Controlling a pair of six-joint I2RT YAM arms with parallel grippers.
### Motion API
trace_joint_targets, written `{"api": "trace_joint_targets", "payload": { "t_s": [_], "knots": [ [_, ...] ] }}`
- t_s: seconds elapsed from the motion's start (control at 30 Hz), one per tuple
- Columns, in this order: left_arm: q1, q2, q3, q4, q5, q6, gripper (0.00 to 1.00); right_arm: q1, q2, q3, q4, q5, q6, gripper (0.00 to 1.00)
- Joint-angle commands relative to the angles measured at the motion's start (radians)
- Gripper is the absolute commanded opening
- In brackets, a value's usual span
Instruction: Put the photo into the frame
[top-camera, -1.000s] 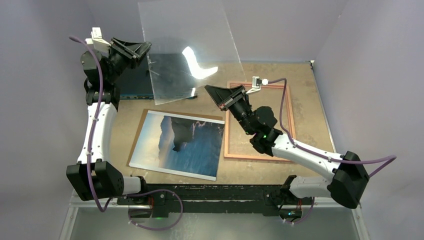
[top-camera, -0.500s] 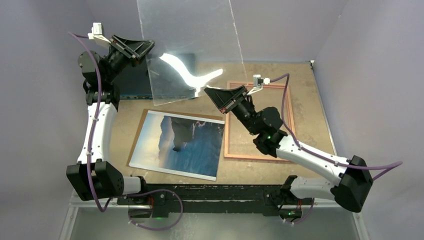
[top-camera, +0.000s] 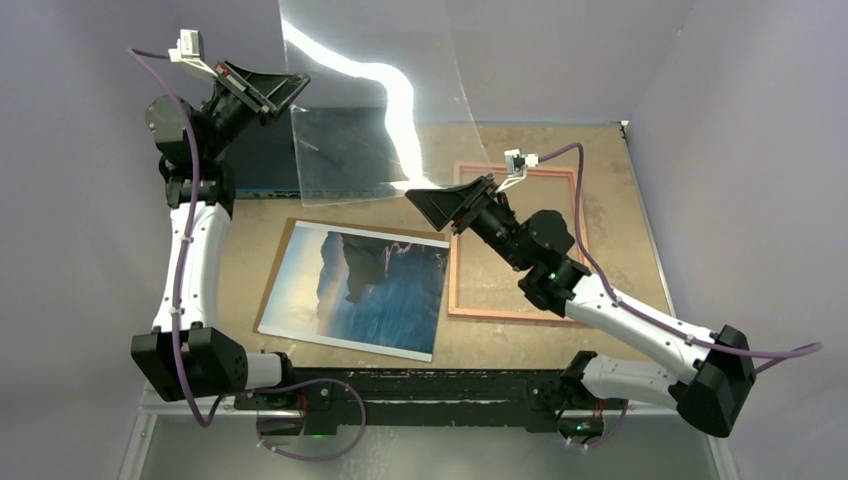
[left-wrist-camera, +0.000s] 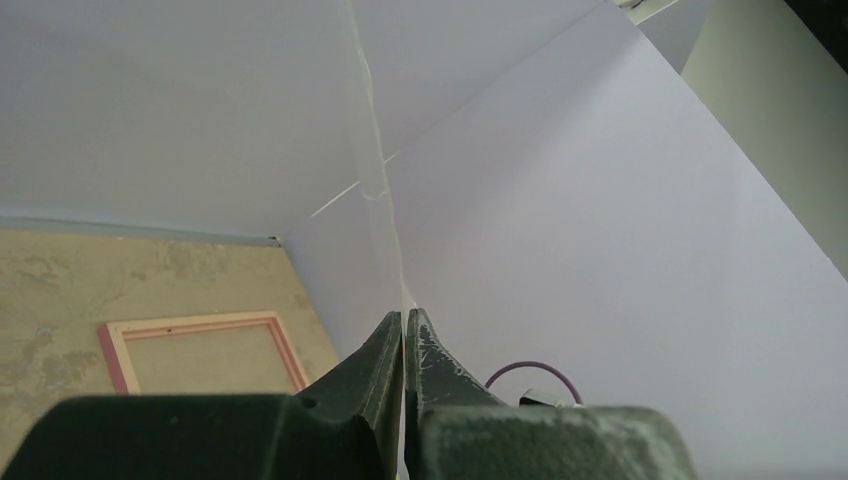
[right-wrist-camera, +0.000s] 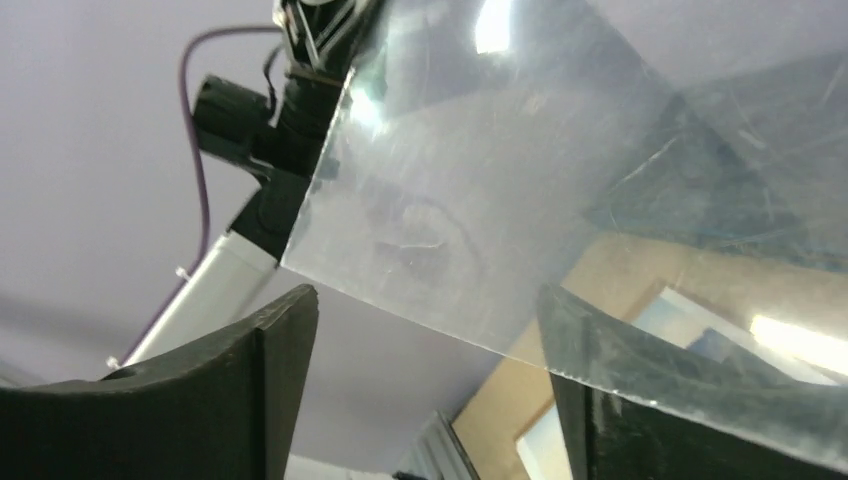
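Little is done: the left pincer (top-camera: 285, 88) clamps the pane (top-camera: 370, 90) aloft at upper left, the right pincer (top-camera: 425, 200) gapes beside it, and the photo (top-camera: 370, 290) lies on a board (top-camera: 290, 240), lower centre, beside the empty frame (top-camera: 510, 314).

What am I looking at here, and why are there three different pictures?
These are two robot arms bolted at the near edge of a table, each ending in a two-fingered hand. One picture comes from a camera above and behind them; the other two come from small cameras on each wrist, showing that hand's own fingers. The left hand is shut on one edge of a clear pane, holding it up in the air. The right hand is open near the pane's lower corner, not gripping it. On the table lie the photo on a brown backing board, the pink frame under the right arm, and a dark box at the back.
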Motion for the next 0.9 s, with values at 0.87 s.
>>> {"api": "trace_joint_targets", "payload": {
  "t_s": [0.87],
  "knots": [
    [-0.006, -0.055, 0.357, -0.448, 0.197, 0.736, 0.00, -0.221, -0.066, -0.028, -0.033, -0.499, -0.234, 0.99]
  ]
}}
